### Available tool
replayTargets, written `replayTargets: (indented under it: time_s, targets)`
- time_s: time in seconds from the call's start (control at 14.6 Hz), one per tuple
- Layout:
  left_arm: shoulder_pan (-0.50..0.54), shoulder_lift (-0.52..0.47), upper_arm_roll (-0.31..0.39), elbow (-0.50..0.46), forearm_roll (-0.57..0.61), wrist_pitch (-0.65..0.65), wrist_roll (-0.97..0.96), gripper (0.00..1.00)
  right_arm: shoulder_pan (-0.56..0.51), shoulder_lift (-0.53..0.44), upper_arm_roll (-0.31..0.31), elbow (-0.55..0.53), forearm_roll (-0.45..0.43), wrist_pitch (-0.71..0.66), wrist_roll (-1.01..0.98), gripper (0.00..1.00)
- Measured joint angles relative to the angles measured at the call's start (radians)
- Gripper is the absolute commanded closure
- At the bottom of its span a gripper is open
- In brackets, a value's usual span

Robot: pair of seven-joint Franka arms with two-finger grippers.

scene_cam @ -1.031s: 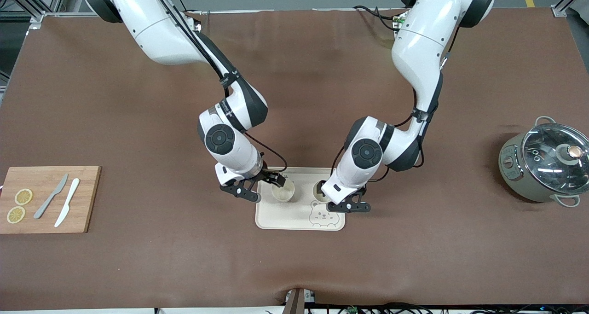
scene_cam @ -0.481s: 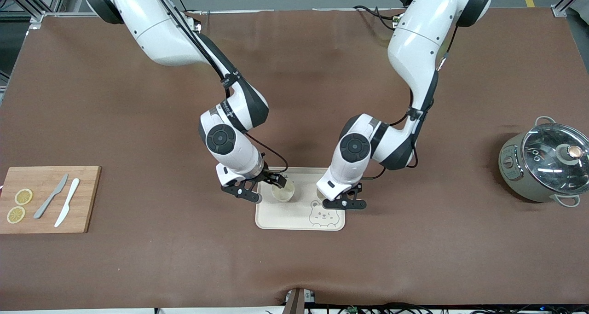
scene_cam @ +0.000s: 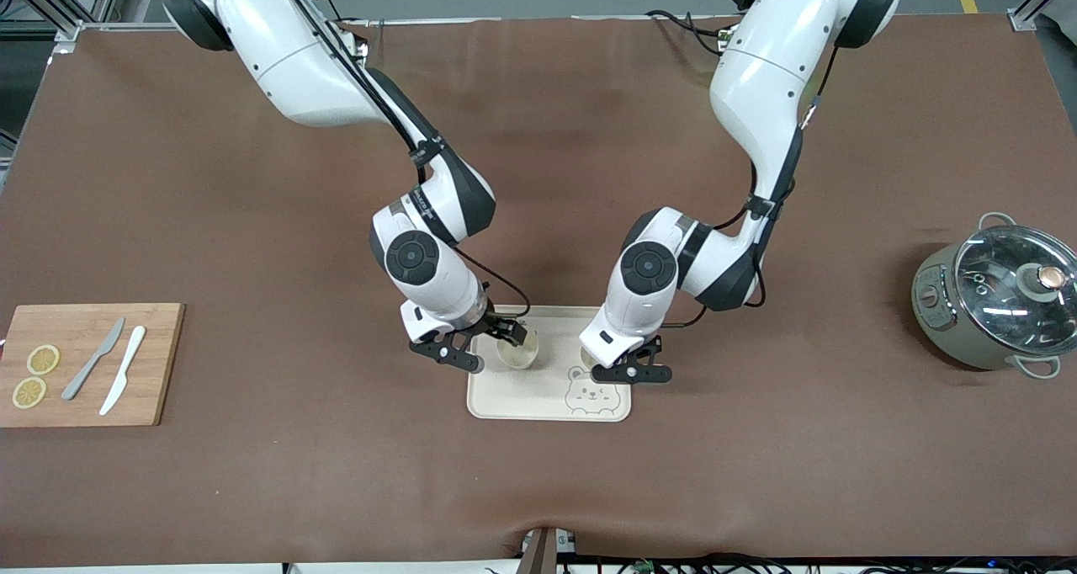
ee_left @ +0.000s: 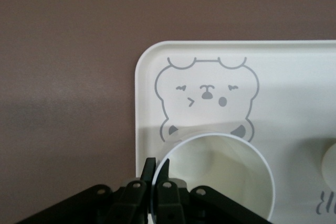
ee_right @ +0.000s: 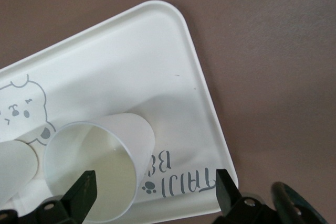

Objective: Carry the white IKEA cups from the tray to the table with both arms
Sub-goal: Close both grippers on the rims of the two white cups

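Only in wrist views: left fingers [ee_left: 156, 184] pinching cup rim [ee_left: 212, 136]; right fingers [ee_right: 86, 188] wide apart.

Tray [scene_cam: 513, 397] sits mid-table, toward the front camera. 2 cups stand on it, along its edge farther from the camera: 1 cup [scene_cam: 517, 353] toward the right arm's end, the other cup [ee_left: 220, 174] toward the left arm's end, just beside the printed bear [scene_cam: 586, 391]. Cutting board [scene_cam: 160, 364] lies at the right arm's end of the table, carrying 2 lemon slices [scene_cam: 43, 359] and 2 knives [scene_cam: 93, 370]. Lidded pot [scene_cam: 993, 296] stands at the left arm's end.
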Motion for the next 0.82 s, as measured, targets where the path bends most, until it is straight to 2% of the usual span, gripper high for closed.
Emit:
replayTargets:
  time_s: [0.76, 0.82]
  targets:
    - [0.047, -0.132, 0.004, -0.02, 0.002, -0.219, 0.06, 1.0, 0.031, 0.044, -0.022, 0.025, -0.012, 0.029, 0.002, 0.0]
    - [0.058, -0.148, 0.004, -0.044, 0.002, -0.219, 0.083, 1.0, 0.033, 0.046, -0.023, 0.025, -0.012, 0.033, 0.002, 0.06]
